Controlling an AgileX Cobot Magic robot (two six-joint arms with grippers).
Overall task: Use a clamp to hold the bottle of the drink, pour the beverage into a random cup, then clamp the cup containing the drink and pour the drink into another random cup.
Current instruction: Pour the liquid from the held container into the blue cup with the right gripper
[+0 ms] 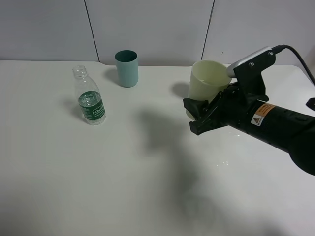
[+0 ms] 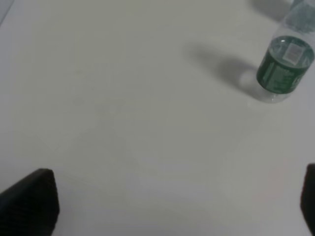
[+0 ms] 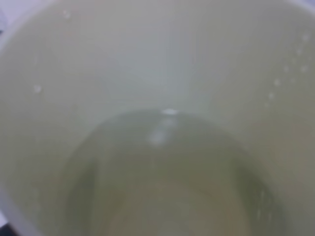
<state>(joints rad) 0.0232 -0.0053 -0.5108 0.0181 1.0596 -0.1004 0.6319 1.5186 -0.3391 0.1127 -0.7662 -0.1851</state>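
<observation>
Smooth white table [image 1: 98, 187]; ribbed clear bottle [image 1: 90, 101], tapered yellow-green cup [image 1: 206, 81].

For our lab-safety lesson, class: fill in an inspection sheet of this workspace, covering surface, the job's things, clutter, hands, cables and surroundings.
Surface: white table; faint wet specks beside the right arm.
Job's things: bottle upright, uncapped, on the left; yellow-green cup gripped low on its wall, with beverage in its bottom.
Clutter: teal cup upright at the back.
Hands: right hand shut on the yellow-green cup; left hand open, empty, above bare table.
Cables: black cable leading away at the right edge.
Surroundings: pale panelled wall.
</observation>
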